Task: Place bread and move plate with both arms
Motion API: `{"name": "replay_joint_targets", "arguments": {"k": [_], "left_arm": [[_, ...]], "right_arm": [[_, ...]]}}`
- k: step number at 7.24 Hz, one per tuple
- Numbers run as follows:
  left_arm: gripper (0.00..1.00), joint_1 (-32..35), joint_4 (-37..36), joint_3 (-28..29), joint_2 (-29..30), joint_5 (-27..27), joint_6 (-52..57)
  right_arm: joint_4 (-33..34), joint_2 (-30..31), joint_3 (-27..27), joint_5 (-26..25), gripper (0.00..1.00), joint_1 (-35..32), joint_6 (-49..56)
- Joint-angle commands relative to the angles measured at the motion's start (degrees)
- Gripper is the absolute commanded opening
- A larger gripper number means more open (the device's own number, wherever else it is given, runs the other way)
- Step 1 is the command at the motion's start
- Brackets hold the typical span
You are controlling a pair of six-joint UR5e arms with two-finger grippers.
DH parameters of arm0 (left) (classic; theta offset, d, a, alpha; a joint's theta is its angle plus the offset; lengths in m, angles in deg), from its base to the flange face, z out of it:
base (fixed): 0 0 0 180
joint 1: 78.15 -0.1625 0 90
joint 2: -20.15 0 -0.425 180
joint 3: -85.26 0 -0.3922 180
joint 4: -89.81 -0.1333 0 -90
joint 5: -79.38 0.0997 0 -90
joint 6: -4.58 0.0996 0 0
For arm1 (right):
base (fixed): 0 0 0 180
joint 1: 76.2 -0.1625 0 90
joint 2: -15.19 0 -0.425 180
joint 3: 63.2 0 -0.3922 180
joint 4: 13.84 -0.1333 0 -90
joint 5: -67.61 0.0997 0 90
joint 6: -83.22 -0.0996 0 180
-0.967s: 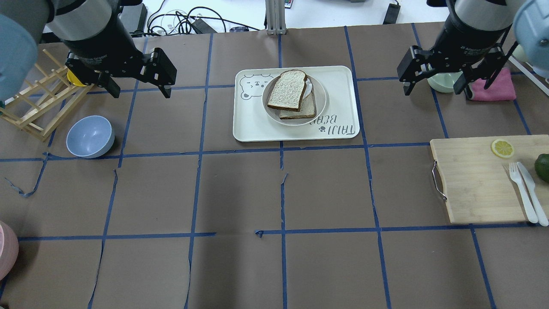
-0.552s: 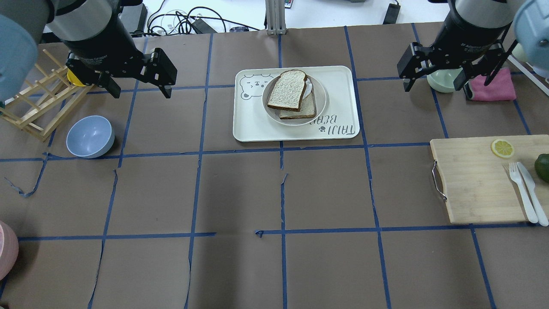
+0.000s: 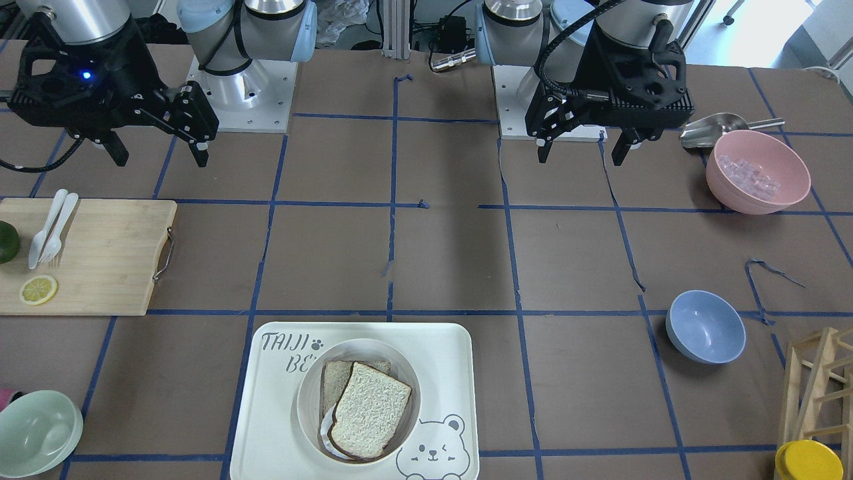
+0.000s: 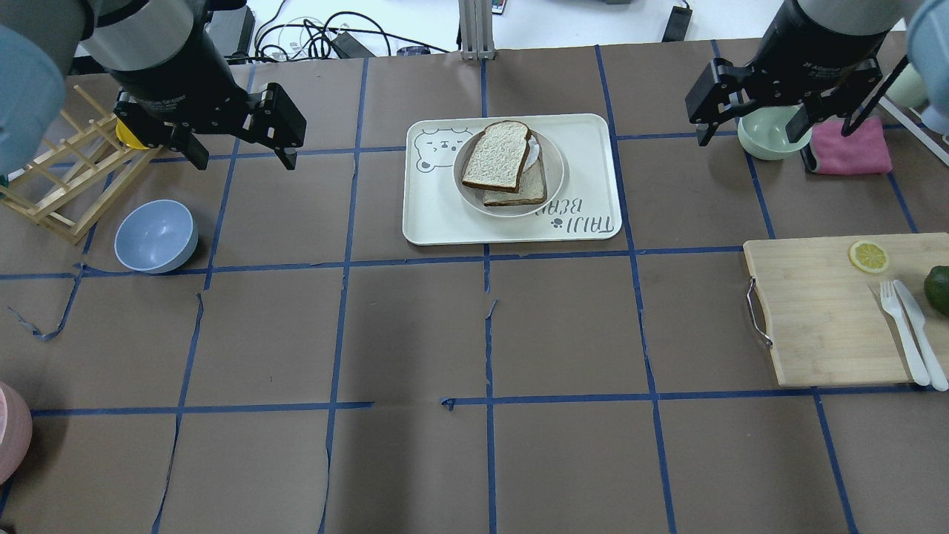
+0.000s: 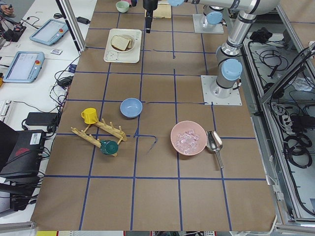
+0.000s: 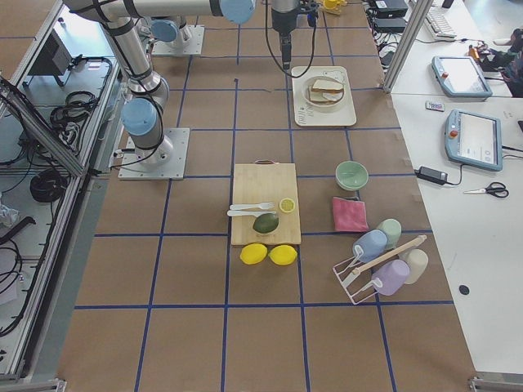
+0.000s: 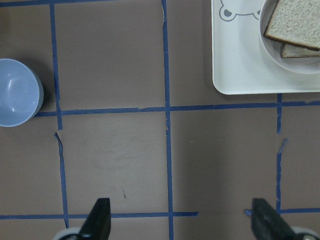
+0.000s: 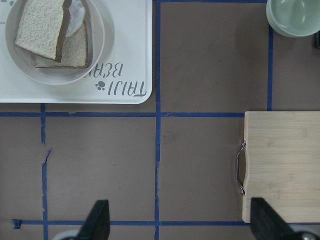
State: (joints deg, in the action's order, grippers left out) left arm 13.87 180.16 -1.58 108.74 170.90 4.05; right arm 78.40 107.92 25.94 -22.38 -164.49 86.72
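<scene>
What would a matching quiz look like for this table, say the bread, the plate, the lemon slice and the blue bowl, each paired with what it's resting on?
Things:
1. bread
2. plate
3. lemon slice
4. blue bowl

Resting on:
A. the wooden cutting board
B. the bear tray
C. the brown table itself
D. a smaller slice, partly covering it

Pairs: 1-D, 2-B, 3-A, 4-C.
</scene>
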Motion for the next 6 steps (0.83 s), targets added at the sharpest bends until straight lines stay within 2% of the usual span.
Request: {"name": "replay_joint_targets", "arguments": {"k": [1, 6], "left_arm": [[1.00, 0.00, 0.00, 0.01, 0.00, -0.02, 0.00], [1.00, 0.00, 0.00, -0.08, 0.00, -0.03, 0.00]], "right_arm": [[-0.21, 0.26, -0.02, 0.07, 1.00, -2.23, 0.01], [-0.03, -0.36, 0.33, -0.36, 1.00, -2.24, 0.01]]}}
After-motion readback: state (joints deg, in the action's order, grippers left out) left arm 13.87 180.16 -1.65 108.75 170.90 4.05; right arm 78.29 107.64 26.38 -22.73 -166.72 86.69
